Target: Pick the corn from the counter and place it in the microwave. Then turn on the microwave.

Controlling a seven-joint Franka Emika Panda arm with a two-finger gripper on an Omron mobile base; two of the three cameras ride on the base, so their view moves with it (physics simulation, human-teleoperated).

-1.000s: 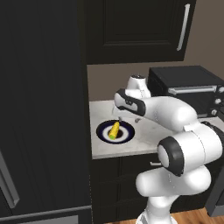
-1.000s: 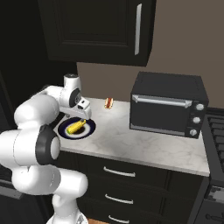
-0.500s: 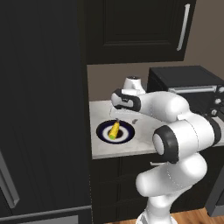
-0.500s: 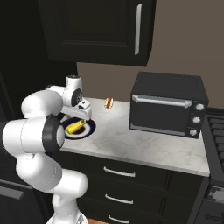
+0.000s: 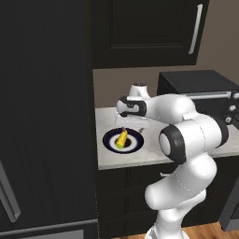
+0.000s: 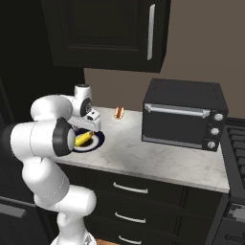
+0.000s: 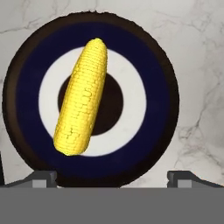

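Gripper (image 7: pixel 112 175) spread wide just above the corn (image 7: pixel 82 97), lying on a dark-rimmed plate (image 7: pixel 157 87) on the counter (image 7: pixel 201 65)

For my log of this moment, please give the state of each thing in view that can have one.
corn: lying on the plate, not gripped
plate: flat on the counter
gripper: open, above the corn
toaster oven: door shut
upper cabinet: door shut
drawers: shut
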